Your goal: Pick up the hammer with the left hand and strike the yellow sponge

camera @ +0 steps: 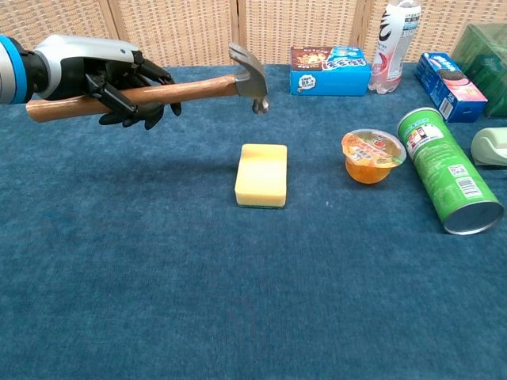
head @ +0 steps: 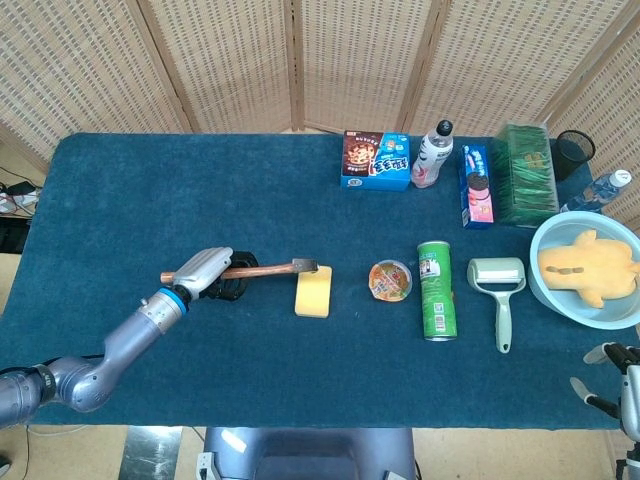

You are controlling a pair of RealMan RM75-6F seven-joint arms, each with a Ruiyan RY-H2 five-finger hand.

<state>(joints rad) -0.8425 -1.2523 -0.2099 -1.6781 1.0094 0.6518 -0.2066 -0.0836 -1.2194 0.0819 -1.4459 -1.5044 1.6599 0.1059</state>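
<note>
My left hand (camera: 111, 79) (head: 205, 270) grips the wooden handle of the hammer (camera: 190, 85) (head: 262, 269). The hammer is held nearly level in the air, its metal head (camera: 250, 67) pointing right and raised well above the yellow sponge (camera: 262, 175) (head: 313, 291). The sponge lies flat on the blue table cloth, below and slightly right of the hammer head, untouched. My right hand (head: 612, 378) shows only at the lower right corner of the head view, fingers apart, holding nothing.
Right of the sponge sit a jelly cup (camera: 373, 155), a lying green can (camera: 447, 169), a lint roller (head: 499, 287) and a bowl (head: 548, 294) with a yellow toy. Boxes (camera: 329, 69) and a bottle (camera: 394, 35) line the back edge.
</note>
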